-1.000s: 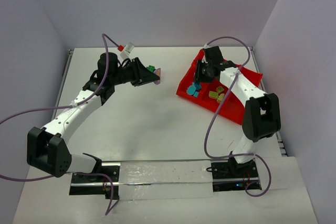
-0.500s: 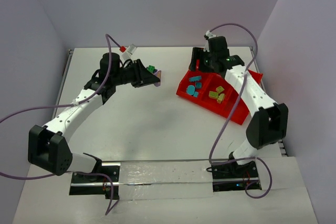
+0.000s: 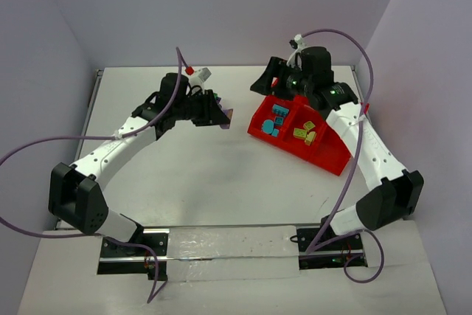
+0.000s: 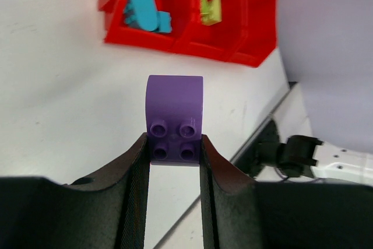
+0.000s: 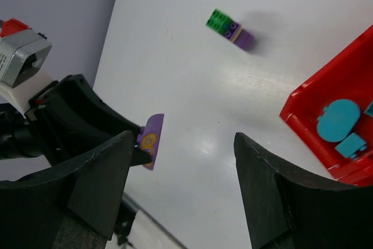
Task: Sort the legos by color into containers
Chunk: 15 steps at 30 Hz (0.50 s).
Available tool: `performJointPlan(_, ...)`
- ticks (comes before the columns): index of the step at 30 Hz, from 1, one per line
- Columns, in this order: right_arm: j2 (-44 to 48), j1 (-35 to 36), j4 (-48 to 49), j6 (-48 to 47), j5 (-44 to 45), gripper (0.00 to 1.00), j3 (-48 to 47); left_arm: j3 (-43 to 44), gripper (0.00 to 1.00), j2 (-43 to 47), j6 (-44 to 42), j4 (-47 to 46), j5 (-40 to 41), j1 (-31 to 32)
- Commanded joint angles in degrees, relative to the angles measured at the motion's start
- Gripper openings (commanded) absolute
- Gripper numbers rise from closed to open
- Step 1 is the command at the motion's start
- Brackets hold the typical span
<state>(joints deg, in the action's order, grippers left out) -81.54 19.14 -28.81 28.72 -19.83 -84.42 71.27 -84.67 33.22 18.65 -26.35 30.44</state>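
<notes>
My left gripper (image 4: 173, 151) is shut on a purple lego (image 4: 175, 118), which sticks out past the fingertips above the white table. In the top view that gripper (image 3: 221, 116) hangs left of the red tray (image 3: 330, 154), the containers. Teal legos (image 3: 277, 120) lie in the tray's left compartment and yellow-green ones (image 3: 303, 133) in the middle one. My right gripper (image 3: 262, 84) hovers over the tray's far left corner; in its wrist view it (image 5: 183, 139) stands open with nothing between the fingers. A green and purple clump (image 5: 230, 27) lies on the table beyond it.
The left arm's black gripper body (image 5: 76, 121) fills the left of the right wrist view, with the purple lego (image 5: 151, 141) at its tip. The table's edge and the right arm's base (image 4: 294, 153) show to the right of the held lego.
My left arm has lowered the purple lego towards the table. My right gripper has opened, risen out of the tray and swung to its far left corner.
</notes>
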Motion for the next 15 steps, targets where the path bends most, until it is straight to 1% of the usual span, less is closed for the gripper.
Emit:
performJointPlan(1,-5.7,2.6,0.7,4.6,-6.3,0.75,-3.2,4.0,0.00,-0.9,-5.1,3.9,4.3,1.0)
performJointPlan(3,-6.5,3.2,1.6,5.9,-6.9,0.75,-3.0,3.7,0.00,-0.6,-4.9,3.4,3.9,1.2)
performJointPlan(7,-8.1,4.0,4.5,8.4,-9.0,0.69,-1.4,3.6,0.00,-0.4,-4.5,2.9,3.9,1.5)
performJointPlan(10,-9.3,4.8,5.9,9.4,-11.2,0.68,-0.7,3.9,0.00,-0.8,-4.6,3.1,3.7,1.6)
performJointPlan(15,-10.8,6.3,7.2,10.1,-12.0,0.69,-0.1,4.1,0.00,-1.2,-4.8,3.1,3.2,2.2)
